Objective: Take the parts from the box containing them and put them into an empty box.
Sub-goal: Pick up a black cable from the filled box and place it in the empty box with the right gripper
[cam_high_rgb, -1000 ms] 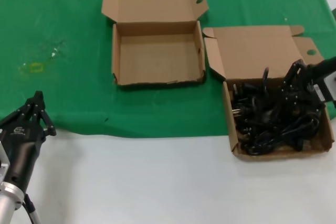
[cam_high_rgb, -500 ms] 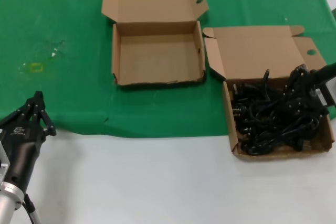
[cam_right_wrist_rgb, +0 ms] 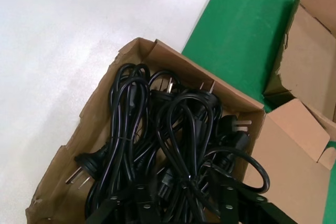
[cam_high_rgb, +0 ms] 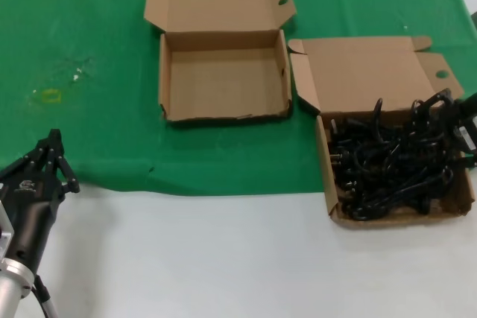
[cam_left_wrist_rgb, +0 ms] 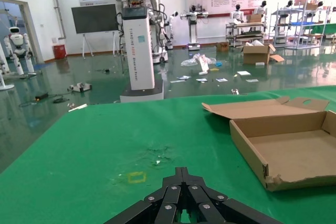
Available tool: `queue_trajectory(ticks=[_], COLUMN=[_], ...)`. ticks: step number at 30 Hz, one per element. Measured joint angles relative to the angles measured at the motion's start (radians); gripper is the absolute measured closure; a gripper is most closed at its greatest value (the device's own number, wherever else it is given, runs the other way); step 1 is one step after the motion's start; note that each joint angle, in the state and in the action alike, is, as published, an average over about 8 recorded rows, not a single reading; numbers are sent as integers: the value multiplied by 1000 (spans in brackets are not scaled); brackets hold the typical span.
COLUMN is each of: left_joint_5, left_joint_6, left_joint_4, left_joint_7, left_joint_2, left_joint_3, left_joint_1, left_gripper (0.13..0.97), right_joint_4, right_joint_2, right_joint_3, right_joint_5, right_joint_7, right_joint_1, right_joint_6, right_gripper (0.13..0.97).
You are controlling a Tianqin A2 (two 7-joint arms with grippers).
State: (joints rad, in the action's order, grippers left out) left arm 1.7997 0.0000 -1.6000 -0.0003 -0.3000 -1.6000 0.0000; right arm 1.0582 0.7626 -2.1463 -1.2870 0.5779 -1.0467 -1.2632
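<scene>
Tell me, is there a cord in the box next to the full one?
No, the empty box shows only bare cardboard inside; all the cords are in the other box.

empty box open-topped, raised lid behind, parts tangled

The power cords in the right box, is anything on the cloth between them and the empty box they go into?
Nothing visible stands between them. The power cords lie tangled in their box, and the empty box sits open just to its left, with only bare green cloth between.
</scene>
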Motion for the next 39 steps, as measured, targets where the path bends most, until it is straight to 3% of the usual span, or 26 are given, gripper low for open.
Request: queue_trajectory(ticks=[3, 7, 15, 25, 33, 39], left_joint_5=[0, 0, 0, 0, 0, 0], left_joint_6=[0, 0, 0, 0, 0, 0], left_joint_4=[0, 0, 0, 0, 0, 0], left_joint_7=[0, 0, 0, 0, 0, 0], left_joint_2=[0, 0, 0, 0, 0, 0], left_joint_3=[0, 0, 0, 0, 0, 0], left_joint_1=[0, 0, 0, 0, 0, 0], left_gripper=[953, 953, 953, 953, 953, 953], right_joint_4=[-14, -37, -92, -132, -143, -155], right_joint_2=[-5, -16, -43, -66, -77, -84], right_joint_3=[-2, -4, -8, -13, -16, -22], right_joint_5=[3, 6, 9, 11, 7, 7], right_joint_7=[14, 34, 70, 97, 95, 99], right_joint_1=[-3, -8, -29, -41, -37, -32], right_joint_6=[6, 14, 31, 47, 48, 47], right_gripper=[716, 716, 518, 556, 667, 704])
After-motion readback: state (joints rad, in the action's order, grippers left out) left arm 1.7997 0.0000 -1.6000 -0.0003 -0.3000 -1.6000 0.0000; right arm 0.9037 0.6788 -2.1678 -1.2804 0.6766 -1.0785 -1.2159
